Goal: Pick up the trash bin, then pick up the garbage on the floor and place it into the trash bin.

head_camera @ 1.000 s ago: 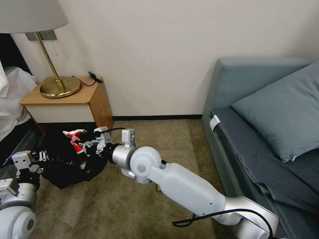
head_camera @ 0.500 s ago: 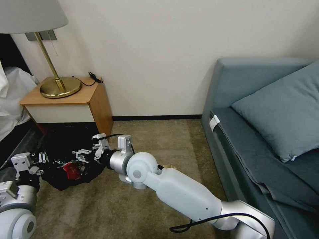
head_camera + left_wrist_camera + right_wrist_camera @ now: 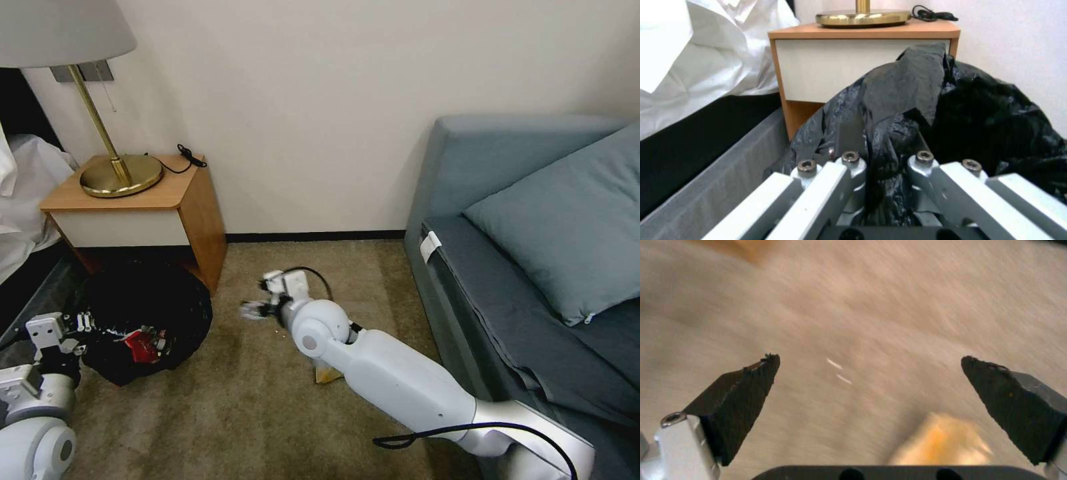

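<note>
The right gripper (image 3: pixel 257 309) hangs above the carpet (image 3: pixel 220 407), fingers spread and empty, beside the trash bin (image 3: pixel 150 300); a red packet (image 3: pixel 141 345) lies inside the bin, a yellowish wrapper (image 3: pixel 327 375) under the arm. In the left wrist view, the left gripper (image 3: pixel 882 160) clamps the bin's black bag (image 3: pixel 925 110). In the right wrist view, wide-open fingertips (image 3: pixel 753 376) frame carpet and the wrapper (image 3: pixel 945 443).

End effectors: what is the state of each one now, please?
Left end effector: shut on the trash bin's black bag.
Right end effector: open, holding nothing.
</note>
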`<state>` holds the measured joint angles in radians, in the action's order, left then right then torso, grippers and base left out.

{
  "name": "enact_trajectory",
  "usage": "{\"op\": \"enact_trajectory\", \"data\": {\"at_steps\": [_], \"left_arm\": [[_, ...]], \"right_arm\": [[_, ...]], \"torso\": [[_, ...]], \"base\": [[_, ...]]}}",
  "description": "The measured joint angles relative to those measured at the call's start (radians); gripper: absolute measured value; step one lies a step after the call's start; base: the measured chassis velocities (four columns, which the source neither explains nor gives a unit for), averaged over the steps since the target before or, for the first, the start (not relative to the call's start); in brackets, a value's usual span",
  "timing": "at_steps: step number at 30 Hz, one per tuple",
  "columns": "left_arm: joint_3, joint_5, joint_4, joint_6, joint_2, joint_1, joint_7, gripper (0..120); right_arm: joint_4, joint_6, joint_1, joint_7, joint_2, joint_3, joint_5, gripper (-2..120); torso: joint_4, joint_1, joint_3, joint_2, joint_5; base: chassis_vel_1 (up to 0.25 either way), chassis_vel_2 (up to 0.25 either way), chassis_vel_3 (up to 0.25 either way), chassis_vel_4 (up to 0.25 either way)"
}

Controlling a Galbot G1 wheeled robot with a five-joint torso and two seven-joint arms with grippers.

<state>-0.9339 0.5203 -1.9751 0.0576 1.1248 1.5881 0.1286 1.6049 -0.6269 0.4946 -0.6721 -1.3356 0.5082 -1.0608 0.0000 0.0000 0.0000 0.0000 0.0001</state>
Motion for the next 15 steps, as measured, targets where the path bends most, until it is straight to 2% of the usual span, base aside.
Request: {"op": "enact_trajectory", "data": {"at_steps": [2, 3, 4, 5, 7, 15], "left_arm": [[0.002, -0.003, 0.004, -0.002, 0.001, -0.001, 0.0, 6], [0.009, -0.012, 0.018, -0.009, 0.003, -0.005, -0.002, 6], [0.015, -0.018, 0.026, -0.013, 0.005, -0.007, -0.004, 6], [0.015, -0.018, 0.026, -0.013, 0.005, -0.007, -0.004, 6], [0.021, -0.029, 0.038, -0.027, 0.008, -0.006, -0.009, 6], [0.027, -0.043, 0.062, -0.057, 0.011, 0.003, -0.019, 6]], "right_arm": [[-0.019, -0.009, 0.005, -0.026, 0.002, 0.0, 0.01, 100], [-0.096, -0.027, 0.033, -0.068, 0.007, -0.003, 0.059, 100], [-0.176, -0.033, 0.066, -0.064, 0.007, -0.017, 0.115, 100], [-0.176, -0.033, 0.066, -0.064, 0.007, -0.017, 0.115, 100], [-0.282, -0.019, 0.107, -0.006, -0.015, -0.071, 0.212, 100], [-0.362, -0.002, 0.161, 0.049, -0.029, -0.112, 0.324, 100]], "torso": [[0.0, 0.0, 0.0, 0.0, 0.0], [-0.0001, 0.0, 0.0, 0.0, 0.0], [-0.0002, 0.0, 0.0, 0.0, 0.0], [-0.0002, 0.0, 0.0, 0.0, 0.0], [0.0, 0.0, 0.0, 0.0, 0.0001], [0.0001, 0.0, 0.0, 0.0, -0.0001]], "base": [[0.0, 0.0, 0.0, 0.0], [0.0, 0.0, 0.0, 0.0], [0.0, 0.0, 0.0, 0.0], [0.0, 0.0, 0.0, 0.0], [0.0, 0.0, 0.0, 0.0], [0.0, 0.0, 0.0, 0.0]]}}
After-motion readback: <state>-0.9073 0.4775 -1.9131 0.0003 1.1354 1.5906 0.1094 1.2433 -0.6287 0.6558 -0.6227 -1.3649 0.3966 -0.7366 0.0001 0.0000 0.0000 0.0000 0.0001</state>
